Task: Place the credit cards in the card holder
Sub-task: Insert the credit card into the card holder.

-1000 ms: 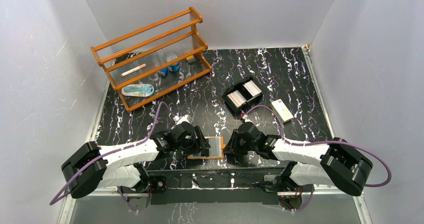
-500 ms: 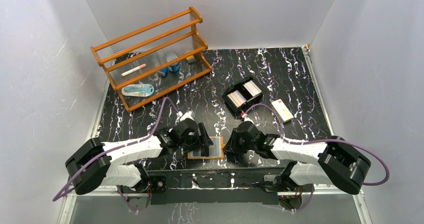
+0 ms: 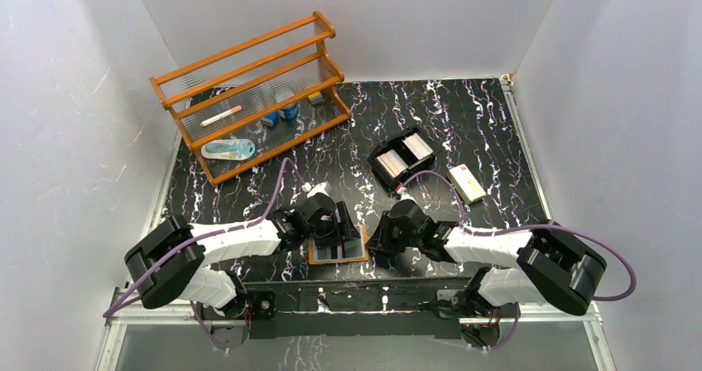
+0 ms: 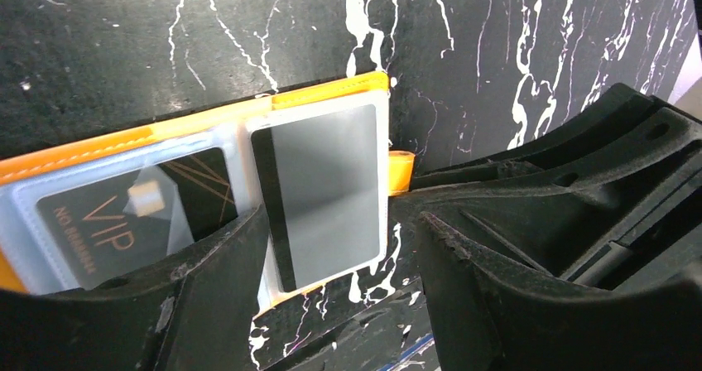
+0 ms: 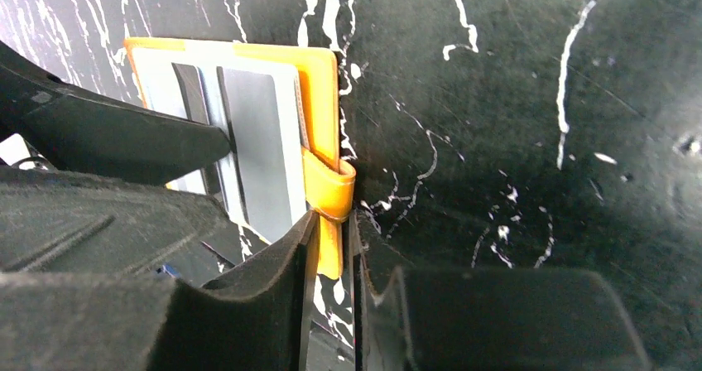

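In a second, the left arm shifts its wrist a little further inward above the open card holder, and the right arm edges in a touch from the other side. The holder lies open at the near edge of the counter, between the two wrists.

The left tool stands wide, its fingers straddling a grey card with a dark stripe. That card lies flat inside the right-hand clear sleeve, and a VIP-marked card fills the sleeve beside it. We cannot tell whether the left fingers press on the plastic or hang just over it.

The right tool is pinched narrow on the orange snap tab at the holder's outer edge, pinning the booklet flat.

We read the grey card as seated and let go, so this insertion looks finished. The remaining credit cards stand edge-on in the black tray farther back on the counter, well apart from both tools. The left forearm reaches low and diagonal across the near counter. The right forearm mirrors it, wrist turned inward toward the tab.
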Robot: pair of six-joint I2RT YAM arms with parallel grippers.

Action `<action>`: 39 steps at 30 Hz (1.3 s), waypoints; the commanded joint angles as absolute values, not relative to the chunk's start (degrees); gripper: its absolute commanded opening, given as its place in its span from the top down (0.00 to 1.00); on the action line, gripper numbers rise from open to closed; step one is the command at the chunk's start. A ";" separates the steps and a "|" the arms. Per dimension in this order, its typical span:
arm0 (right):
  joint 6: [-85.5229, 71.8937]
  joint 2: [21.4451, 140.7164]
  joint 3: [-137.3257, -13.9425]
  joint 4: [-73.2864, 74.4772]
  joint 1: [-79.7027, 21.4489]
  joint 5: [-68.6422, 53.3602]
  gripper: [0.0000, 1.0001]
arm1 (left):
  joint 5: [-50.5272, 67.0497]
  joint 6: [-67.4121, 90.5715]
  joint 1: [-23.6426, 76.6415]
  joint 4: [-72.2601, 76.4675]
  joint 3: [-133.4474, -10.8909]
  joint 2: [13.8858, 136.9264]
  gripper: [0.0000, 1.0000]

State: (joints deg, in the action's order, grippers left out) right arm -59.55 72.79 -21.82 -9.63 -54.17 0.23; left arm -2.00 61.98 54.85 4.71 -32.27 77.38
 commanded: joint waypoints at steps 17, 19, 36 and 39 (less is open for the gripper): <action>-57.47 71.43 -24.31 -0.86 -54.25 5.17 0.68 | -2.79 58.05 55.04 0.70 -36.95 73.02 0.36; -57.71 69.26 -25.43 1.51 -54.31 5.32 0.67 | -4.78 57.92 54.78 -5.35 -38.44 71.28 0.36; -54.32 77.82 -38.91 3.44 -57.90 6.35 0.66 | -1.28 59.48 47.20 -17.22 -30.82 56.58 0.25; -53.72 80.50 -39.25 3.28 -57.92 6.61 0.68 | -0.52 59.94 46.77 -15.44 -29.34 56.71 0.24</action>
State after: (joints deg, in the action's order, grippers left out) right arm -55.68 78.06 -36.86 3.31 -57.78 4.75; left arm -2.48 59.24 47.64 -15.84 -31.07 57.49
